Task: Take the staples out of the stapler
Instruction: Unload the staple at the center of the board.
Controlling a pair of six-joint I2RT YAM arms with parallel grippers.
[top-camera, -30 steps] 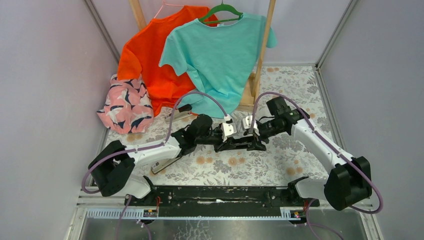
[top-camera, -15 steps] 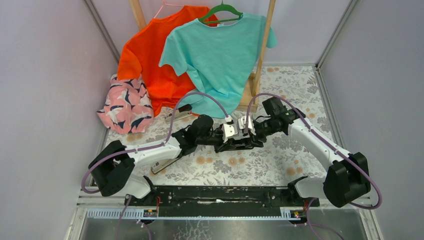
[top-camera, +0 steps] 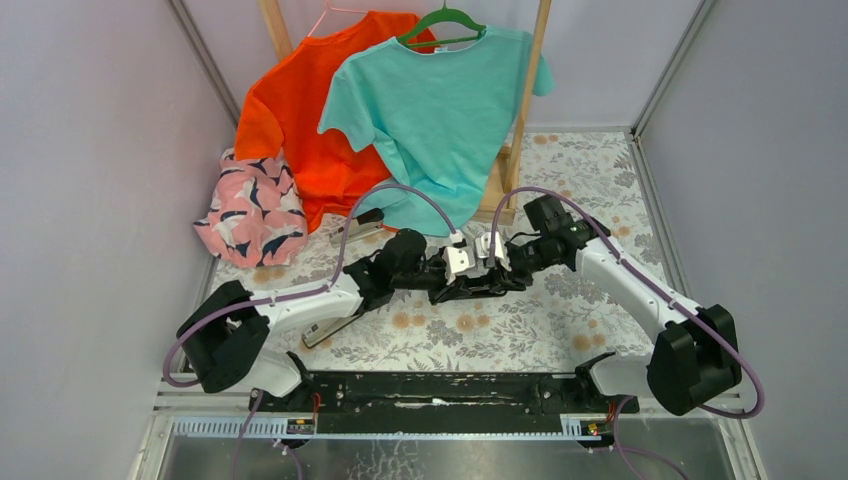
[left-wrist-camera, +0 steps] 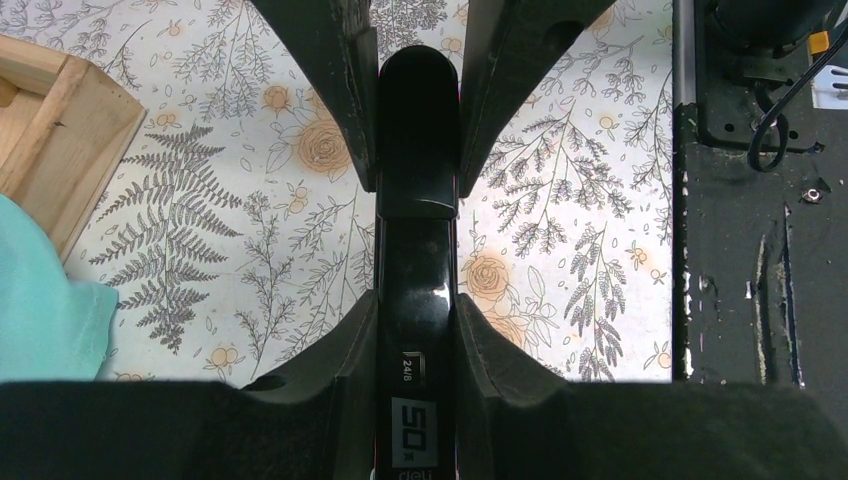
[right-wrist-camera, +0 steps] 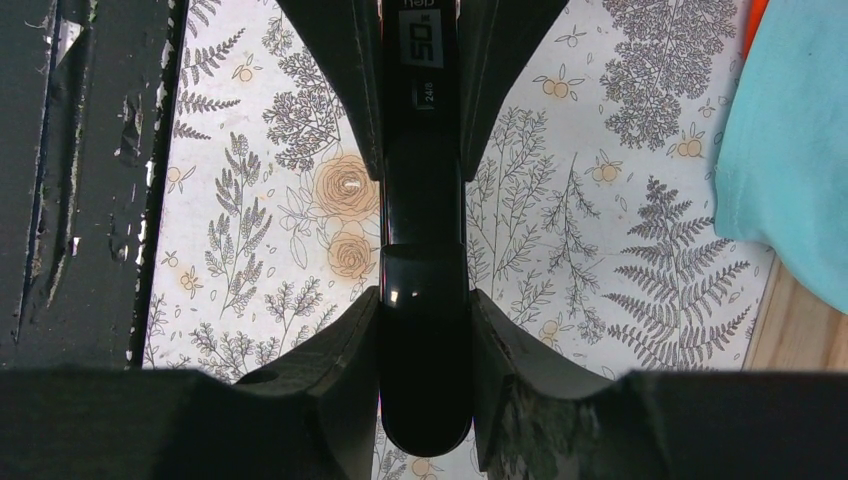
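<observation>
Left hand (left-wrist-camera: 417,312) gripping labelled end of black stapler (left-wrist-camera: 417,240); right hand (right-wrist-camera: 424,312) clamping rounded opposite end, fingers pressing both flanks. Stapler sitting between two hands over floral surface (left-wrist-camera: 560,250) at mid-workspace, near hanging teal shirt (top-camera: 440,110). Staples themselves hiding from every view.

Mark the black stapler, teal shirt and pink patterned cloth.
black stapler (left-wrist-camera: 417,250), left wrist view, glossy top of body.
teal shirt (top-camera: 440,110), top view, chest.
pink patterned cloth (top-camera: 252,212), top view, centre.
</observation>
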